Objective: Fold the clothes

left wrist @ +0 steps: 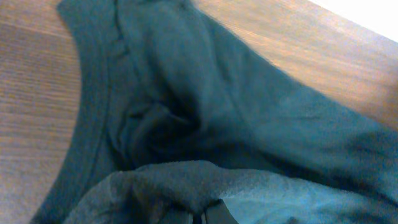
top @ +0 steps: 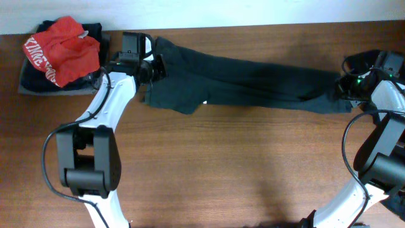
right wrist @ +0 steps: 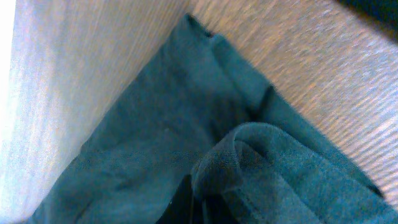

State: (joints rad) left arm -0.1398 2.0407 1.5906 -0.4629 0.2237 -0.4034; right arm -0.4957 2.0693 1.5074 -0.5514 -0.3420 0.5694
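Teal-grey T-shirt [top: 253, 82] stretched out (over the table [top: 221, 158]), ends pinched by left jaws and, seemingly, right jaws

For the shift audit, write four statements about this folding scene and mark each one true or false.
1. The dark teal shirt stretches between the left tool and the right tool. True.
2. Both tools are open. False: each is shut on an end of the shirt.
3. A red garment tops the pile at the table's left end. True.
4. The teal shirt rests on that pile. False: it is apart from it, over the bare table.
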